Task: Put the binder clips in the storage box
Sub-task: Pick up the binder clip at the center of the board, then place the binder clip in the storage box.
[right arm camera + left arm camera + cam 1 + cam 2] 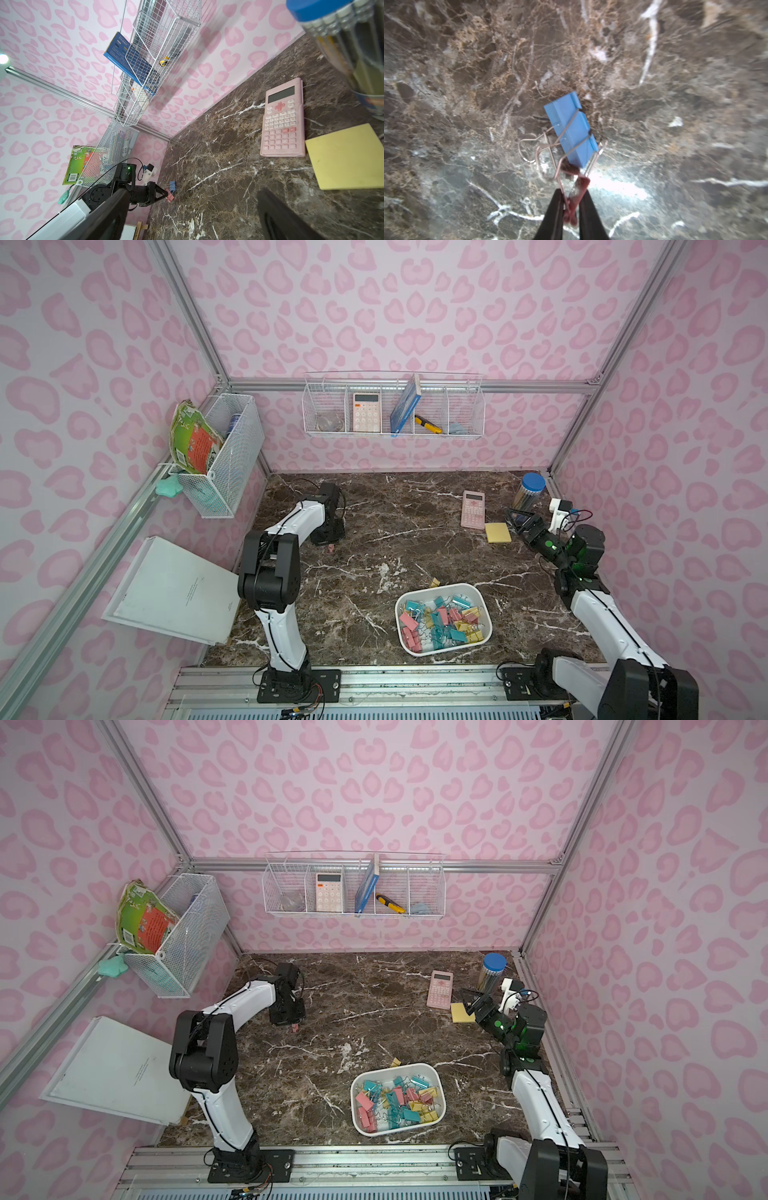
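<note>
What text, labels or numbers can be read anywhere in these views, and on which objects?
Nothing reads clearly.
Flat pink calculator: key legends blurred.
Blue cardboard box: print too small.
Green printed booklet: barcode, text illegible.
Flat white board: tiny print, unreadable.

The table [374, 539] has a brown marble-look top veined white, polished, and it throws a hard glare in the left wrist view. At its five o'clock the storage box [453, 645] is smooth white plastic with a faint sheen. The binder clips [436, 620] in it are matt painted metal with bright bare wire handles, as are the blue clip [571, 128] and the pink clip [170, 197] at ten o'clock. At one o'clock lie a pink calculator [473, 510] of satin plastic and a matt paper sticky-note pad [498, 533]. The wall baskets [465, 410] at twelve o'clock are white-coated wire.
</note>
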You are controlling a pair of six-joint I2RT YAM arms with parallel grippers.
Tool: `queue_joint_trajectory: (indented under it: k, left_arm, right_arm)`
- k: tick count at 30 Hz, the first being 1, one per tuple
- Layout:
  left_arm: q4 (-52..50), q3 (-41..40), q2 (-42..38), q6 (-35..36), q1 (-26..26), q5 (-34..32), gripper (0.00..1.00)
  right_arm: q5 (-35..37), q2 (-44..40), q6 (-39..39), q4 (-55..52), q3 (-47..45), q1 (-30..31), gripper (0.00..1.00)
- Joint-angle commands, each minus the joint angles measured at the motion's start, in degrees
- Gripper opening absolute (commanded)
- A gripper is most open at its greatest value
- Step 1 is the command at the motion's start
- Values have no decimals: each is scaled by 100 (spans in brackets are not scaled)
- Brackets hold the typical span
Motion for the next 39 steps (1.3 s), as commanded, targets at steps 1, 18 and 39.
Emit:
queue_joint_trajectory:
  k: [1, 18, 39]
  left_arm:
    - [-52, -62, -277, -130, -9, 568, 10]
    - [892, 45, -2067, 247, -2364, 4355, 9]
    - [202, 823, -411, 1338, -4611, 3237, 59]
  right_arm:
    - [-3, -15, 34, 97, 24, 5, 98]
    - [6, 105, 158, 317, -1, 6, 98]
    - [32, -37, 90, 125, 89, 14, 98]
